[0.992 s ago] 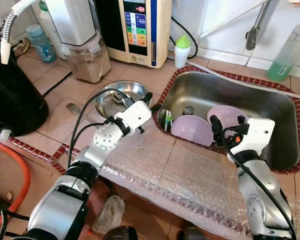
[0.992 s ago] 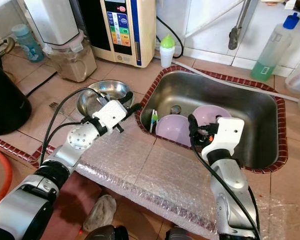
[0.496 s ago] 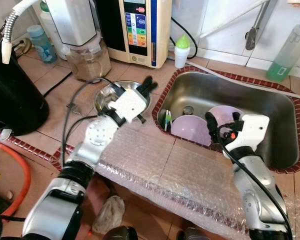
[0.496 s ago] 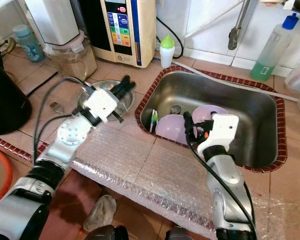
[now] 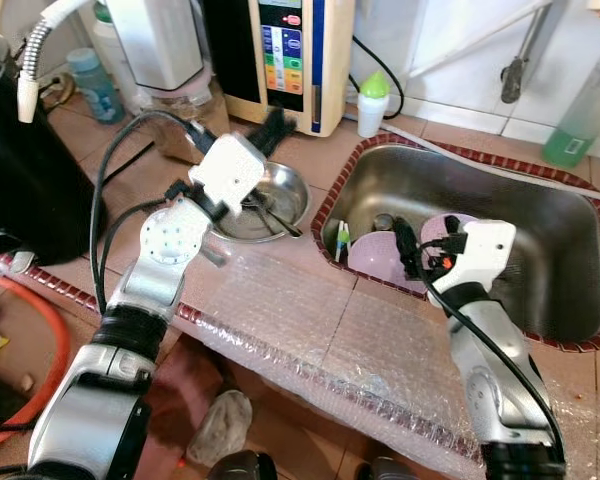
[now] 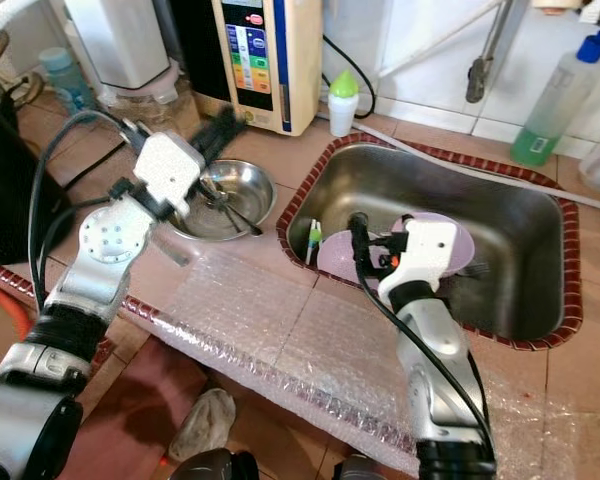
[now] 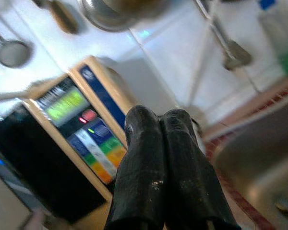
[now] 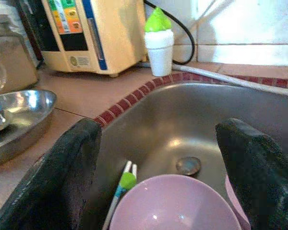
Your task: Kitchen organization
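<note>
Two pink bowls lie in the steel sink [image 5: 540, 215], the front bowl [image 5: 372, 258] and a second bowl [image 6: 458, 238] behind it. My right gripper [image 5: 420, 245] hangs over the front bowl [image 8: 173, 203], open wide with nothing between its fingers [image 8: 62, 177]. A pair of green and white chopsticks [image 5: 340, 238] leans at the sink's left wall. A steel bowl [image 5: 280, 190] with a utensil [image 5: 268, 212] in it sits on the counter left of the sink. My left gripper [image 5: 273, 125] is raised above that bowl's far side, shut and empty, its fingers [image 7: 144, 158] pressed together.
Bubble wrap [image 5: 310, 330] covers the counter's front edge. A water purifier [image 5: 300, 50], a glass jar [image 5: 175, 95] and a small green-capped bottle [image 5: 373, 100] stand at the back. A black appliance [image 5: 20, 170] is at the left, and a green soap bottle [image 5: 580, 110] at the far right.
My left gripper has risen from the counter by the steel bowl's rim to above the bowl's far side. My right gripper has slid left over the front pink bowl. The camera shifted.
</note>
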Robot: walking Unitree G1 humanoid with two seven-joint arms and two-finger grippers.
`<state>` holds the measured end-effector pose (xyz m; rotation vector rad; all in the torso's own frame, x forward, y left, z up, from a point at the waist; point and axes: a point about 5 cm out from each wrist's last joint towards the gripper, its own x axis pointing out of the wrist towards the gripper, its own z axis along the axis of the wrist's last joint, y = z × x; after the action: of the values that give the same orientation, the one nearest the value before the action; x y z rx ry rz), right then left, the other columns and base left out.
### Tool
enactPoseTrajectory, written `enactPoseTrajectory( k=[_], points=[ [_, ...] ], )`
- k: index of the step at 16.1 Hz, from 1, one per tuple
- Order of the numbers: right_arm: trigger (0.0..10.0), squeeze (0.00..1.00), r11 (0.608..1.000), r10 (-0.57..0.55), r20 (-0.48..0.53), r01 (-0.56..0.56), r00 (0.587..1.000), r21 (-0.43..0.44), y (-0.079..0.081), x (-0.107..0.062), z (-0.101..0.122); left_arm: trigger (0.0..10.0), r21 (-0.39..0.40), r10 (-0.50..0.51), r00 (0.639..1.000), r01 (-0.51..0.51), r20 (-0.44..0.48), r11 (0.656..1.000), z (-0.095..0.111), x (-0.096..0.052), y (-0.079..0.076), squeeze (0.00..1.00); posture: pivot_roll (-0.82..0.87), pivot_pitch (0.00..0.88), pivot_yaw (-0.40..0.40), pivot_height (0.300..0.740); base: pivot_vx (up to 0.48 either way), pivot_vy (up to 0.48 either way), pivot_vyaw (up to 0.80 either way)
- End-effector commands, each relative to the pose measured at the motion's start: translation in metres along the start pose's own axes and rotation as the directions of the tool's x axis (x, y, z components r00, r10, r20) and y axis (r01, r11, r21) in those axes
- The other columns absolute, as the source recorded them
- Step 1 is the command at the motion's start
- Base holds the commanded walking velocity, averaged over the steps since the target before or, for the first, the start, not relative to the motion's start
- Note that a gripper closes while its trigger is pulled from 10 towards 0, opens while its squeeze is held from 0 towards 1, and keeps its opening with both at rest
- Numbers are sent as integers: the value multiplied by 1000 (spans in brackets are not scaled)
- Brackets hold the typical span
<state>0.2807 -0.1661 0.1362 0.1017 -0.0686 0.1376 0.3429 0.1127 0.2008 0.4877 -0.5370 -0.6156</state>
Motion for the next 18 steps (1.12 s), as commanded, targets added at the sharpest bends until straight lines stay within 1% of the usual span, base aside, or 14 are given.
enactPoseTrajectory(
  k=[1,2,3,4,5,6,8,9,11,13,14,17,18],
  points=[
    [10000,0,1000,10,-4,-10,1000,-1,2,2,-2,10000,-28,-51,999,51,-9,998,-4,-7,-8,1000,-111,19,61,740,0,0,0],
    [10000,0,1000,9,-6,-9,1000,-1,2,1,-2,10000,-43,-65,998,64,-5,997,-5,-13,-14,1000,-111,19,61,740,0,0,0],
    [10000,0,1000,5,-12,-5,1000,-3,1,0,-4,10000,-61,-86,996,86,0,994,-8,-25,-25,1000,-112,25,63,740,0,0,0],
    [10000,0,1000,1,-15,-1,1000,-3,-1,-1,-5,10000,-62,-112,994,111,-6,992,-11,-33,-33,1000,-115,28,64,740,0,0,0],
    [10000,0,1000,0,-16,0,1000,-3,-1,-2,-5,10000,-61,-122,992,122,-10,991,-12,-36,-36,1000,-115,28,64,740,0,0,0],
    [10000,0,1000,-1,-17,1,1000,-5,-2,-3,-6,10000,-85,-133,991,132,-9,988,-14,-41,-43,1000,-122,28,63,740,0,0,0],
    [10000,0,1000,0,-17,0,1000,-7,-2,-3,-6,10000,-105,-151,988,149,-15,983,-17,-44,-49,1000,-127,29,61,740,0,0,0],
    [10000,0,1000,2,-15,-2,1000,-11,-2,-3,-6,10000,-126,-186,982,181,-29,975,-22,-46,-58,1000,-130,29,60,740,0,0,0],
    [10000,0,1000,4,-18,-4,1000,-17,-3,-4,-6,10000,-143,-212,977,206,-27,968,-23,-47,-67,1000,-140,34,55,740,0,0,0],
    [10000,0,1000,5,-20,-5,1000,-21,-3,-4,-6,10000,-156,-230,973,223,-28,962,-24,-49,-72,1000,-144,34,54,740,0,0,0],
    [10000,0,1000,6,-20,-6,1000,-23,-3,-5,-5,10000,-145,-258,965,249,-48,958,-28,-54,-77,1000,-147,34,53,740,0,0,0],
    [10000,0,999,38,-38,-38,999,-17,-1,-6,-7,10000,-143,-248,964,234,-95,962,-37,-57,-78,1000,-146,35,50,740,0,0,0],
    [10000,0,993,120,-76,-121,990,-8,5,-9,-12,10000,-137,-237,964,221,-116,966,-41,-55,-76,1000,-146,38,50,740,0,0,0]
  ],
)
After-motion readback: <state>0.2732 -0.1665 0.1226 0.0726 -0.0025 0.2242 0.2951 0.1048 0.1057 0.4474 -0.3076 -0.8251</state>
